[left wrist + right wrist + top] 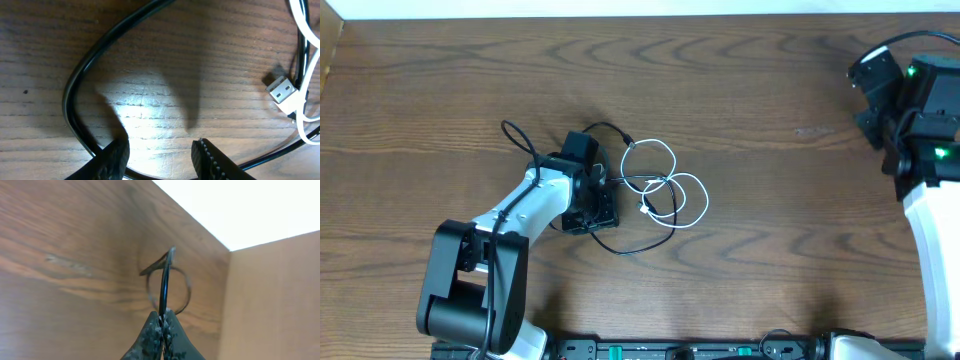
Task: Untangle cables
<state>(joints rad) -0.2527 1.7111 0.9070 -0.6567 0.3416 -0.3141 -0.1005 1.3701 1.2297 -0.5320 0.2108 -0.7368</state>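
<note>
The cables (pixel 650 182) lie in the middle of the bench (pixel 770 260), just beside the left hand (pixel 588 195). There is a white cable (pixel 299 104) in two loose, overlapping loops, and a black cable (pixel 67 100) that sweeps around and through them. In the left wrist view the white cable's USB plug (pixel 278 87) rests on the wood with black strands running close alongside it.

The left hand sits low over the bench with its jaws roughly half apart and bare wood between the fingertips. The black cable bends round the outside of one finger and crosses beneath the hand toward the white loops. We see nothing gripped. We judge that the hand is placed over this bend because here the black strand lies clear of the white one and can be taken alone.

The right hand (pixel 161 325) is well apart, at the far right corner of the bench. It is closed tight on a thin black cord (pixel 166 280) that stands up from its fingertips. We judge that it keeps this cord away from the heap.

The left arm covers part of the black cable from overhead, and the wrist view cuts off where the cable passes the roots of the fingers. We cannot tell whether the middle holds one black cable or two. We also cannot see how long the right hand's cord is, or where its ends hang.
</note>
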